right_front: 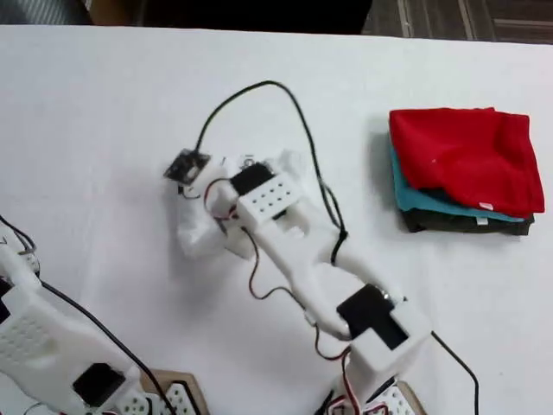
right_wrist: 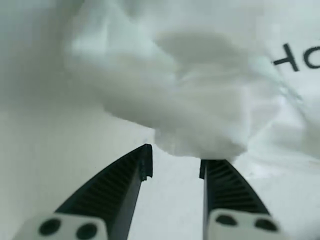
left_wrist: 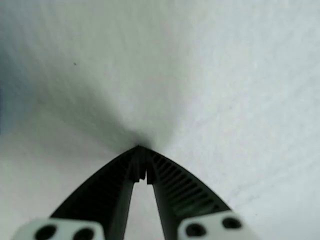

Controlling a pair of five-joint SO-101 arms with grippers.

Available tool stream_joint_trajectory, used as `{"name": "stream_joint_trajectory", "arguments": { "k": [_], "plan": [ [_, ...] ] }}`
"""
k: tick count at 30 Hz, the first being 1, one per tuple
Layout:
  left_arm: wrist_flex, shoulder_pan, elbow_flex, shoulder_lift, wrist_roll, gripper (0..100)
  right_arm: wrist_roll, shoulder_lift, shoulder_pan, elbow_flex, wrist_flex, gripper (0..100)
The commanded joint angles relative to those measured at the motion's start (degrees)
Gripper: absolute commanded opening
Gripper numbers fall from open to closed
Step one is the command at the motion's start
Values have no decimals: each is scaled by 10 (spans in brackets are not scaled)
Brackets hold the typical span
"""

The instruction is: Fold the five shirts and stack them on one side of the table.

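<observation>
I see white table. Folded shirt stack, red on top, sits at right side. Crumpled white shirt mid-table, just ahead of right gripper, fingers apart, empty. Left gripper pinched closed over bare table.

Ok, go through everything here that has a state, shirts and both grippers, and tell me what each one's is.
Red shirt: folded, top of the stack.
Teal shirt: folded, under the red one.
Dark shirt: folded, bottom of the stack.
White shirt: bunched up, not folded.
Left gripper: shut, empty, over the table.
Right gripper: open, at the white shirt's edge, not gripping it.
</observation>
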Motion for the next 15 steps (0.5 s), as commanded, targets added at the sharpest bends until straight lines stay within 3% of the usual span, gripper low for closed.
{"name": "stream_joint_trajectory", "arguments": {
  "k": [1, 11, 15],
  "plan": [
    [-16, 22, 15, 7, 3, 27, -4, 17, 30, -1, -22, 166],
    [-19, 22, 15, 7, 3, 27, -4, 51, 49, -1, -47, 157],
    [-19, 22, 15, 7, 3, 27, -5, 51, 47, -2, -44, 63]
  ]
}}
